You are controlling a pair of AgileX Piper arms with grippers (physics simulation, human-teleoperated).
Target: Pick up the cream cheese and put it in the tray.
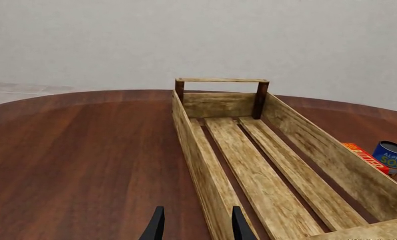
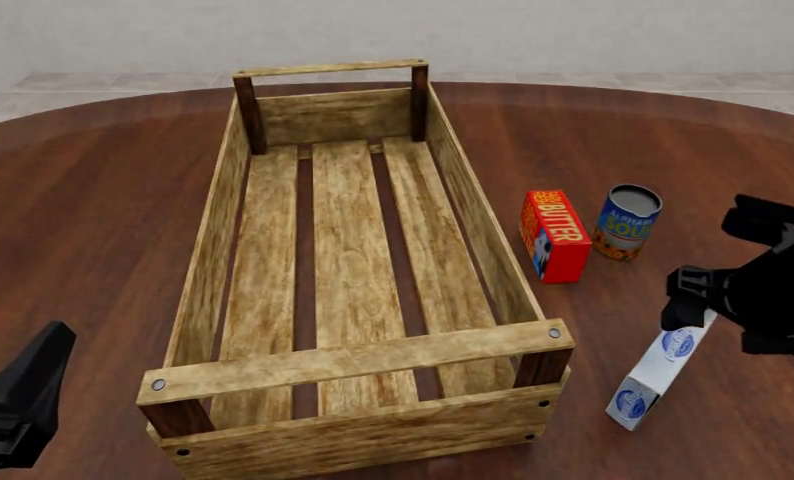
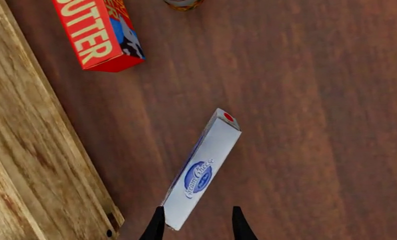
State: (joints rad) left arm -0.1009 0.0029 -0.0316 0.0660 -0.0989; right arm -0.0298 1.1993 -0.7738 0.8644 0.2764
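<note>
Cream cheese (image 2: 661,368) lies on the table (image 2: 90,220) at about 4 o'clock from the tray (image 2: 357,365), just beside its near right corner and apart from it. Your right gripper (image 3: 196,224) hangs right above the carton's upper end with its fingers spread, gripping nothing. At 12 o'clock from the carton stand the butter box (image 2: 555,236) and soup can (image 2: 628,222). Your left gripper (image 1: 195,224) sits released, beside the tray's left wall.
</note>
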